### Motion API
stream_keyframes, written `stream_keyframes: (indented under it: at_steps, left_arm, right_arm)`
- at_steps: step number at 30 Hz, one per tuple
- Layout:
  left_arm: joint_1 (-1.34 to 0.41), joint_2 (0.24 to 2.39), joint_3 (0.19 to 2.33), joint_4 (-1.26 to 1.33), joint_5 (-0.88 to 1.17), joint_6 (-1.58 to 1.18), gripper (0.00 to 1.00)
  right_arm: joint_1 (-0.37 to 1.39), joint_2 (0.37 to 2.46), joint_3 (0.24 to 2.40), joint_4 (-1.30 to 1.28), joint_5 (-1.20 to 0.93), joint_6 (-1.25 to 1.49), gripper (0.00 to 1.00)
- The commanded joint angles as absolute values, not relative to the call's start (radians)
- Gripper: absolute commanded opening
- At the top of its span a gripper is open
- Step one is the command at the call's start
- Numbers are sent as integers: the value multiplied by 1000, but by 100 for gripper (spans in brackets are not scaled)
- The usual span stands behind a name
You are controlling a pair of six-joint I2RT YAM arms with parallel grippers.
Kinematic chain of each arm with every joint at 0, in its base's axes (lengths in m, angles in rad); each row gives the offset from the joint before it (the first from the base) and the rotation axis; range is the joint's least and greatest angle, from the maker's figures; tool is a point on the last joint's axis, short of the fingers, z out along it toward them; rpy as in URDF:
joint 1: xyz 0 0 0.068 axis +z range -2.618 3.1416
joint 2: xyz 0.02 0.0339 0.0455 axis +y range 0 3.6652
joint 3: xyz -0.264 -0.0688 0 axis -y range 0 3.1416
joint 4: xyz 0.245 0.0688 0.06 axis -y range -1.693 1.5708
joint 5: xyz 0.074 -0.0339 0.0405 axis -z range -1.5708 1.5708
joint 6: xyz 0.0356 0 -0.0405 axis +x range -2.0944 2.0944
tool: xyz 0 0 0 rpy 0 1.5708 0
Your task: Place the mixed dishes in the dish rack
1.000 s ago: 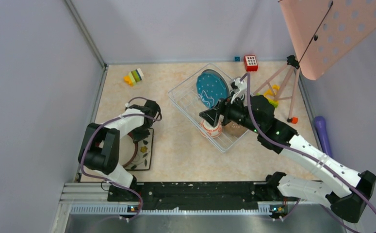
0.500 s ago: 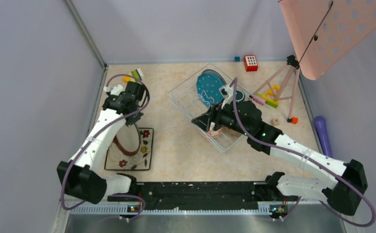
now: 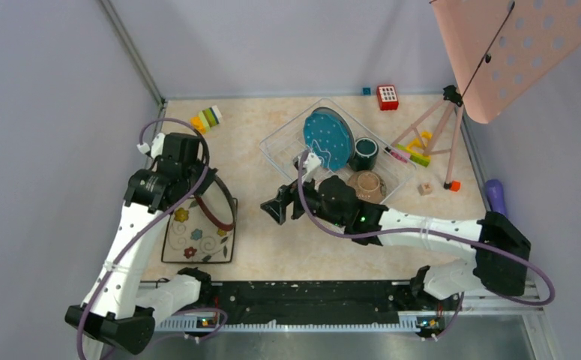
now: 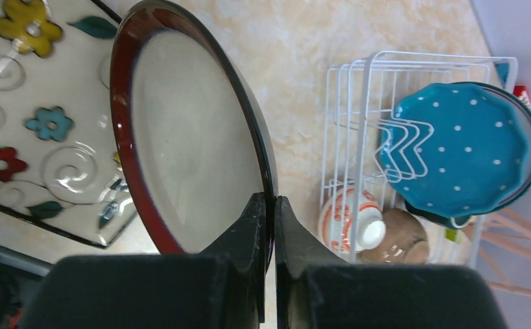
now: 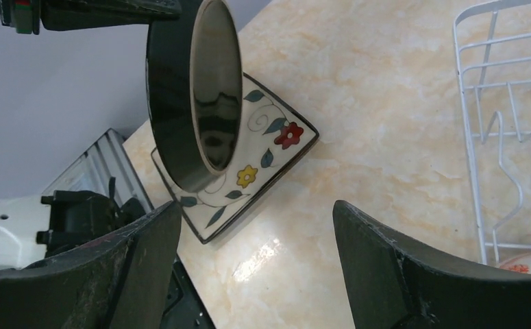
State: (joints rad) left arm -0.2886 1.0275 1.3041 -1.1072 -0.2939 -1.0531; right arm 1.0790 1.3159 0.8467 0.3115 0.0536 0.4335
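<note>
The left pincer (image 4: 268,205) clenches the rim of the dark-rimmed round ceramic plate (image 4: 194,137), held on edge above the square leaf-patterned plate (image 4: 36,157). The right pincer (image 5: 254,209) hangs spread, empty. Best carry it upright and lower it squarely into a free slot of the white wire dish rack (image 4: 350,116).

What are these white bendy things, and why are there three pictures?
They are two robot arms bolted to a table. One picture looks down from above; the other two come from little cameras on each wrist. The left hand pinches a round dark-rimmed plate, held up over the square flowery plate. The right hand is open and empty. The white wire dish rack already holds a blue dotted plate, a mug, a brown bowl and an orange-white bowl.
</note>
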Motion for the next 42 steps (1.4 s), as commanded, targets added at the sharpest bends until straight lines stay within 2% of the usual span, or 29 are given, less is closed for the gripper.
stream_keyframes:
  at_steps: [1,12,19,22,23,25,26,27,28,29,31,33,34,42]
  left_arm:
    - [-288,988,1256,-913,-191,-1205,0]
    - [-288,1006,1206,-782,-24,-1405,0]
    - [-289,978,1196,-759,-25,-1453,0]
    - [-288,977,1193,-752,-15,-1455,0]
    - [-288,978,1193,-752,-12,-1458,0]
    - [-288,978,1186,-745,-6,-1459,0]
    - [-288,977,1183,-740,-5,-1461,5]
    - [-288,972,1177,-735,-5,-1461,23]
    - [-287,964,1168,-722,-9,-1453,46]
    - [-284,952,1157,-713,-20,-1445,63]
    - [-279,921,1145,-709,-70,-1424,84]
    - [-273,895,1151,-733,-140,-1370,93]
    - [-271,887,1163,-751,-167,-1335,95]
    - [-267,821,1260,-878,-370,-917,97]
  right_arm:
    - [1164,1383,930,434,244,347,80]
    - [1259,1537,991,508,403,201,78]
    - [1275,1621,1027,495,524,137,67]
    - [1287,1648,1046,505,551,97,46]
    - [1289,1655,1054,507,554,87,35]
    - [1291,1661,1069,503,566,80,6]
    - [1291,1658,1074,499,573,75,0]
    - [1291,1654,1076,500,580,73,0]
    - [1291,1647,1072,510,589,70,0]
    - [1290,1637,1066,527,592,62,0]
    - [1289,1618,1064,548,598,42,0]
    - [1289,1603,1083,534,603,16,0]
    - [1289,1595,1096,521,602,8,0]
    - [1265,1467,1165,413,557,-89,0]
